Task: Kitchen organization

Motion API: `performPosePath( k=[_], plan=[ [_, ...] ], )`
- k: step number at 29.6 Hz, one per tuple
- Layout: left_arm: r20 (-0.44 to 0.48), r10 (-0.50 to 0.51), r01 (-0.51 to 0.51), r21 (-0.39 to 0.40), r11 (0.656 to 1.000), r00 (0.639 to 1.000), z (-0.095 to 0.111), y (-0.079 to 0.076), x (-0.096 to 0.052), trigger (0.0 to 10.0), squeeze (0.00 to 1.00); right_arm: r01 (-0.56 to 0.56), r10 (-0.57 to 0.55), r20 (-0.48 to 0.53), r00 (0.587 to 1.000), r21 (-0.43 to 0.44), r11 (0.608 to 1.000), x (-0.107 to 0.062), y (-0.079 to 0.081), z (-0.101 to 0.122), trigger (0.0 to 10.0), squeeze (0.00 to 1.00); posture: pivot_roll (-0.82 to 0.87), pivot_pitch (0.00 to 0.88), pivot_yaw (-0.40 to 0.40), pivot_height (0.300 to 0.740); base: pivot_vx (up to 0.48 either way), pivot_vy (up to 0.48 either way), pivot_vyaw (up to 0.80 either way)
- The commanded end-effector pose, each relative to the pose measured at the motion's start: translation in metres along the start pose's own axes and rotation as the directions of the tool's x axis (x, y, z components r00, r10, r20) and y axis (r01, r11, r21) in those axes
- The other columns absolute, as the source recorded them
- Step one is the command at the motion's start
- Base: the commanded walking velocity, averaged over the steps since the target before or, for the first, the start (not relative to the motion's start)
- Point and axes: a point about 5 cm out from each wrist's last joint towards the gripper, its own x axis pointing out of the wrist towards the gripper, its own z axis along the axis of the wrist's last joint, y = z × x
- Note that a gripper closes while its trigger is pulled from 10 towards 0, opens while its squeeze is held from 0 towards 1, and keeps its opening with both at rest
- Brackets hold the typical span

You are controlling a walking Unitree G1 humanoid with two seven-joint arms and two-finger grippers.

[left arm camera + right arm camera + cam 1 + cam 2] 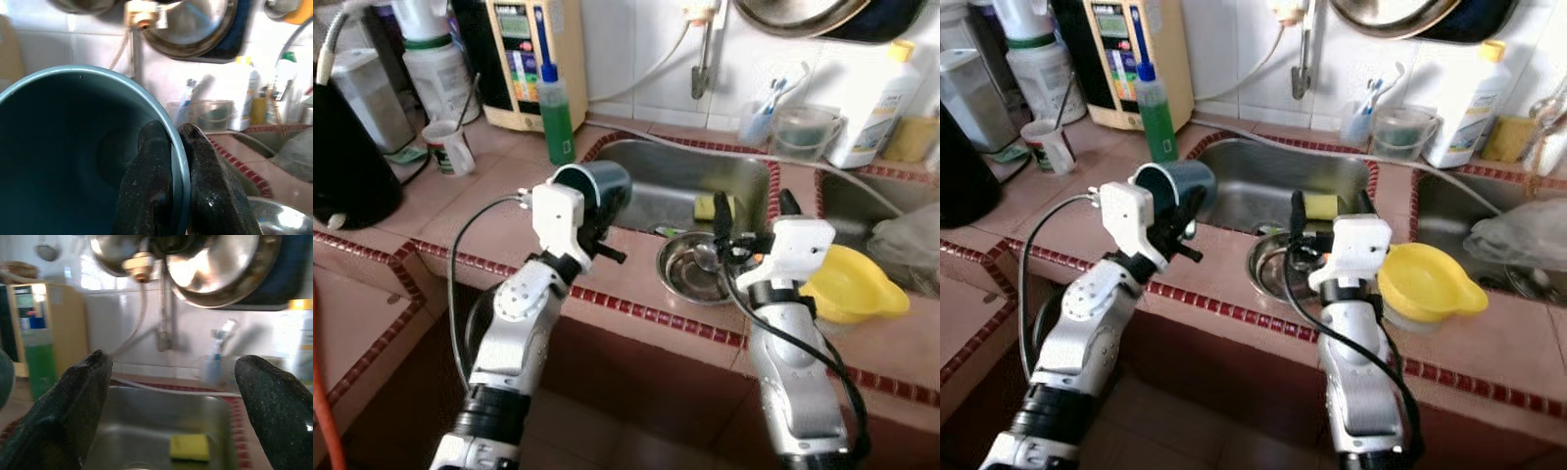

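The left end effector [171, 191] is clamped on the rim of a teal cup [595, 186], one black finger inside the wall and one outside, and holds it tipped on its side above the desk [499, 196], mouth toward the robot. The cup looks empty. Just beyond and to the right of it lies the steel sink [656, 176].

The right end effector [176, 396] hangs with its fingers spread wide and nothing between them, aimed over the sink. Directly under it sits a steel bowl [690, 269] at the sink's front edge, with what looks like a spoon [705, 257] lying in it. Farther ahead a yellow sponge [189, 446] rests on the sink floor. Just to its right a yellow jug [852, 284] stands on the desk.

The grip on the cup is a thin pinch on one wall only; I judge that a quick swing or a knock against the green bottle [556, 113] beyond it could twist the cup loose and drop it. The right arm, lowering, might catch the bowl's rim and tip it into the sink.
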Motion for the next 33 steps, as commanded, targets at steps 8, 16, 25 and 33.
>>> performPosePath(
  k=[8,16,25,33],
  plan=[
    [0.003,-0.023,0.023,0.017,1.0,1.0,0.0045,-0.0048,0.0022,10.0,0.0,0.008,-0.008,-0.012,1.0,-0.004,1.0,0.0017,-0.0049,0.0009,10.0,0.0,-0.09,0.024,0.048,0.74,0.0,0.0,-0.79],
    [-0.004,-0.02,0.02,0.028,0.999,1.0,0.0043,-0.0036,0.0014,10.0,0.0,0.007,-0.007,-0.019,1.0,-0.002,1.0,0.0021,-0.0041,0.0004,10.0,0.0,-0.09,0.028,0.046,0.74,0.0,0.0,-0.79],
    [-0.008,-0.015,0.015,0.008,1.0,1.0,0.0061,-0.0005,0.0037,10.0,0.0,-0.009,0.009,0.01,1.0,-0.001,1.0,0.003,-0.002,0.0037,10.0,0.0,-0.09,0.026,0.046,0.74,0.0,0.0,-0.35],
    [-0.007,-0.018,0.018,0.001,1.0,1.0,0.0069,-0.0003,0.0044,10.0,0.0,-0.015,0.016,0.009,1.0,0.0,1.0,0.0027,-0.0014,0.0031,10.0,0.0,-0.09,0.027,0.043,0.74,0.091,0.0,0.0]
  ],
)
